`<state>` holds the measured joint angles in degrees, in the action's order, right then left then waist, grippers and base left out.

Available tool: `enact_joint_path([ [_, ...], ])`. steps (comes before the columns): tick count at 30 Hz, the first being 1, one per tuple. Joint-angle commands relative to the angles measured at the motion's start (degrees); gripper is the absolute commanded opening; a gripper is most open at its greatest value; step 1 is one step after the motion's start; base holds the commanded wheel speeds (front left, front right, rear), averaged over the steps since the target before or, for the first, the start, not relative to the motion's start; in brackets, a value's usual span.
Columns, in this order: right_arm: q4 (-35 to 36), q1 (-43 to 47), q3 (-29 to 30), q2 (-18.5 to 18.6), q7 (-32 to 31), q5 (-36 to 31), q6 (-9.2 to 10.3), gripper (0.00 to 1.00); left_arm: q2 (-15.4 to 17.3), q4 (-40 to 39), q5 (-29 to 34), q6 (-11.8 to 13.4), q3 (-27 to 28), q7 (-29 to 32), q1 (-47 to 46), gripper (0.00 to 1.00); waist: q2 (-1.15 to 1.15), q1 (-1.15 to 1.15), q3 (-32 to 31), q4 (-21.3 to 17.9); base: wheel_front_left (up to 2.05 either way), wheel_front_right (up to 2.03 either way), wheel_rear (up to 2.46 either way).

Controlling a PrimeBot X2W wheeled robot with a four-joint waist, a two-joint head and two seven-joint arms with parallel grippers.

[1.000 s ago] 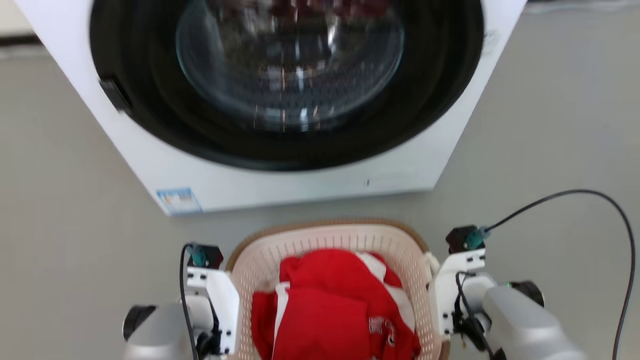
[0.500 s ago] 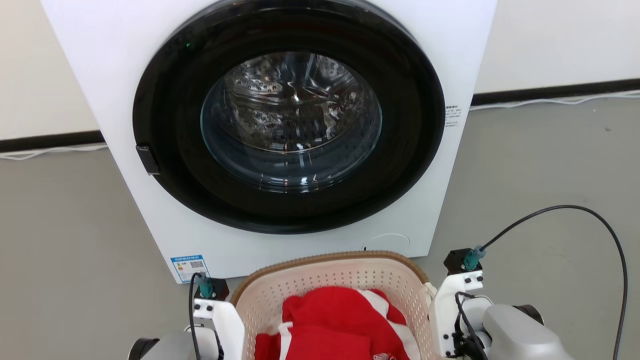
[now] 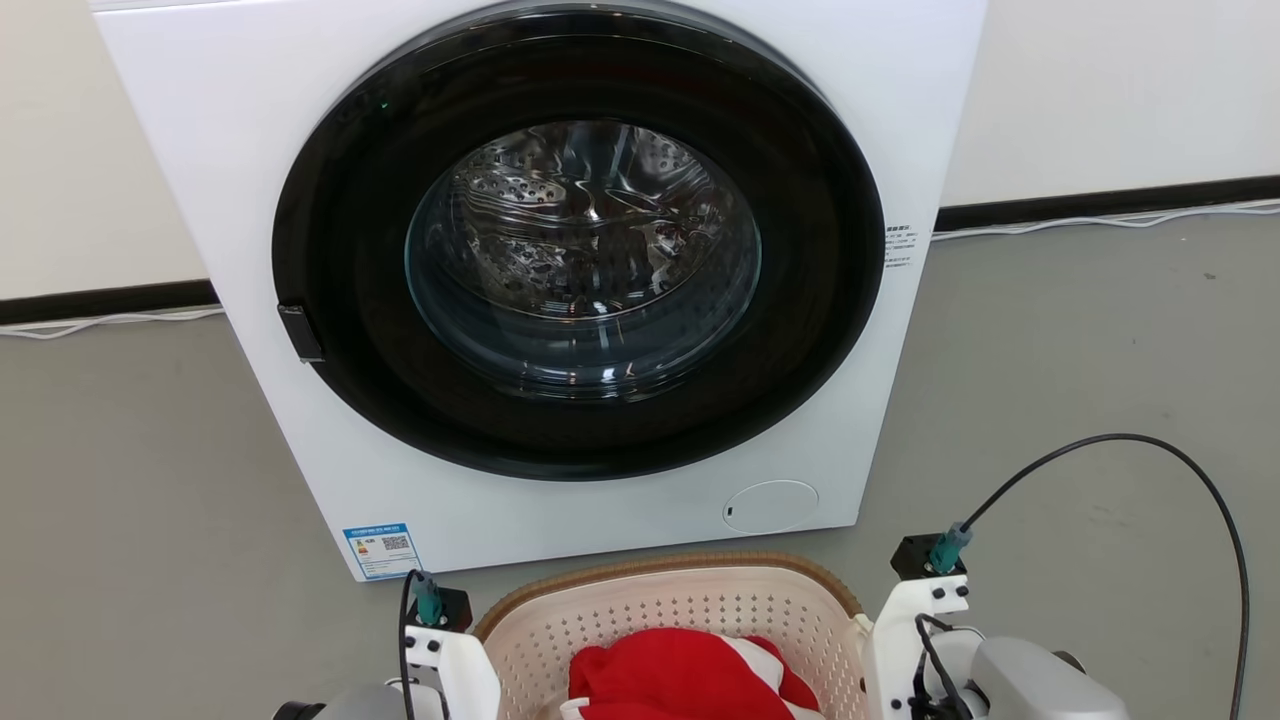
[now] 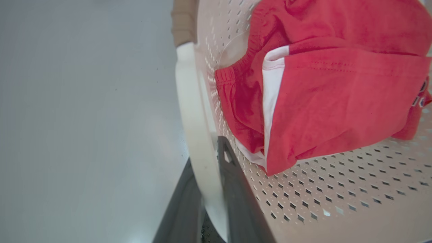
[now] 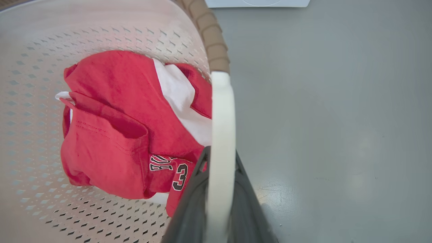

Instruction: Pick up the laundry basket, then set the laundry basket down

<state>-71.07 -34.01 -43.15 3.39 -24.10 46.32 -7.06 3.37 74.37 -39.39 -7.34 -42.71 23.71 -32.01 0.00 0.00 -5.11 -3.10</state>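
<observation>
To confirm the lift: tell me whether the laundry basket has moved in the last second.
Yes. The washing machine shrank in view while the laundry basket kept its size, so it drew away from the machine.

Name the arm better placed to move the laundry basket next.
Neither alone: left claw grips the left handle, right claw the right handle, so moving the laundry basket likely needs both together.
</observation>
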Motion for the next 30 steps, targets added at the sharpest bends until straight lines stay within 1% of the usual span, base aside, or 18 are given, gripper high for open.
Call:
enact_joint_path([
  [1,1.7,-0.5,-1.0,-0.5,0.2,1.0,-0.43,0.00,0.9,-0.9,-0.1,-0.1,0.5,0.0,-0.8,0.00,0.00,0.00,0.0,0.0,0.00,0.00,0.00],
  [4,1.9,-0.4,-1.6,-0.5,-0.5,1.6,-0.43,0.00,0.9,-1.3,-0.6,-0.1,0.0,0.6,-0.6,0.00,0.00,0.00,0.0,-0.1,0.00,0.00,0.00],
  [30,2.0,0.0,-5.6,-0.5,0.7,5.8,-0.43,0.00,2.1,-1.5,-2.2,-0.1,-3.1,0.8,-1.4,0.00,0.00,0.00,0.1,0.5,0.00,0.00,0.00],
])
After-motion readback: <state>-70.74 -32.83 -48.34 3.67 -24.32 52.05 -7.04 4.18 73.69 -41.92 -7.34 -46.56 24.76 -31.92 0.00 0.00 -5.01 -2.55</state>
